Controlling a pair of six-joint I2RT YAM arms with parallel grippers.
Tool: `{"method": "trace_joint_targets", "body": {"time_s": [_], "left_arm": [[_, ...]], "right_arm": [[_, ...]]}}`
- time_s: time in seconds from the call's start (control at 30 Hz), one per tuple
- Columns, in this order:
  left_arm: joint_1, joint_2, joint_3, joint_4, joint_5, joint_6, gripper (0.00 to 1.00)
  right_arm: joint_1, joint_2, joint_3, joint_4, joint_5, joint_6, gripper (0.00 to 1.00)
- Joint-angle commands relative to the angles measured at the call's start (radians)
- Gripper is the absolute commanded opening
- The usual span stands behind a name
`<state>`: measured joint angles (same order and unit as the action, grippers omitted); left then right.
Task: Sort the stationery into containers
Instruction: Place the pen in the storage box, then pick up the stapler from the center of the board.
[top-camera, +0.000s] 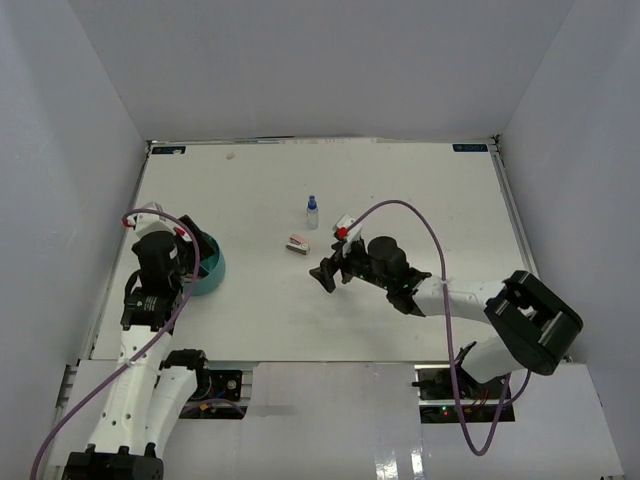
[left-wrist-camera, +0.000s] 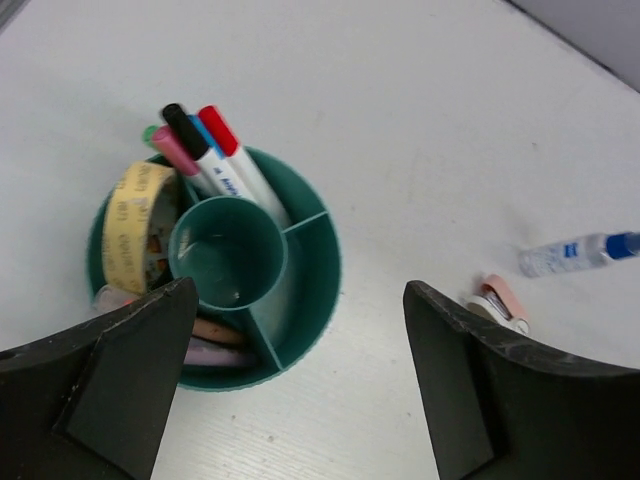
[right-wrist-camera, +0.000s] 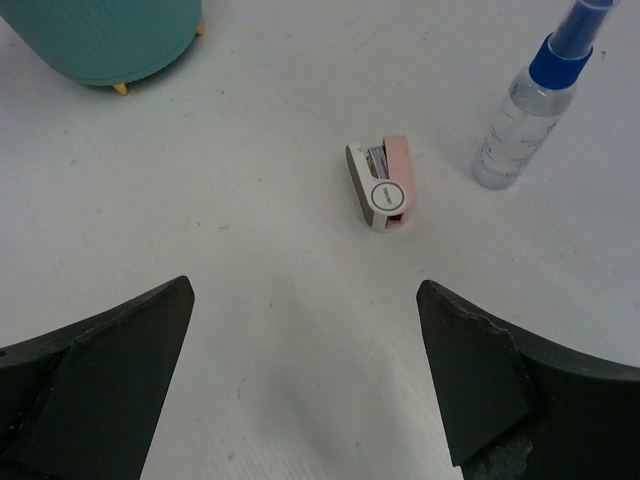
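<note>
most looks done: the pens (left-wrist-camera: 215, 155) and tan band (left-wrist-camera: 140, 225) sit in the teal cup (left-wrist-camera: 330, 240) below the released, empty left gripper (left-wrist-camera: 300, 290), while the pink-white block (right-wrist-camera: 383, 184) and blue-capped bottle (right-wrist-camera: 525, 110) are left on the worktop (right-wrist-camera: 250, 230) ahead of the right gripper (right-wrist-camera: 305, 288), also spread and empty.

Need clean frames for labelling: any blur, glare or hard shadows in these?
Top view: even light, sharp, but the bottle is tiny. Left wrist view: cup crisp, the left fingers dark and soft-edged. Right wrist view: pink block sharp, soft shadows only, no glare.
</note>
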<state>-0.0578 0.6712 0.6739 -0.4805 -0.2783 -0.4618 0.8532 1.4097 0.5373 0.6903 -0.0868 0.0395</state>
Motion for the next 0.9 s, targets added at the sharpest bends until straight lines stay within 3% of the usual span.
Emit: {"method": "trace_joint_targets", "body": {"time_s": [0.0, 0.2, 0.47, 0.87], "left_arm": [[0.006, -0.007, -0.023, 0.069, 0.186, 0.054, 0.95], [0.006, -0.005, -0.046, 0.1, 0.277, 0.068, 0.97], [0.004, -0.015, -0.062, 0.098, 0.277, 0.066, 0.97], [0.001, -0.015, -0.063, 0.097, 0.318, 0.061, 0.97]], "right_arm": [[0.003, 0.09, 0.096, -0.002, -0.01, -0.068, 1.0], [0.003, 0.27, 0.257, -0.04, 0.025, -0.119, 1.0], [0.003, 0.454, 0.408, -0.087, 0.067, -0.15, 0.94], [-0.002, 0.578, 0.51, -0.146, 0.065, -0.153, 0.83]]}}
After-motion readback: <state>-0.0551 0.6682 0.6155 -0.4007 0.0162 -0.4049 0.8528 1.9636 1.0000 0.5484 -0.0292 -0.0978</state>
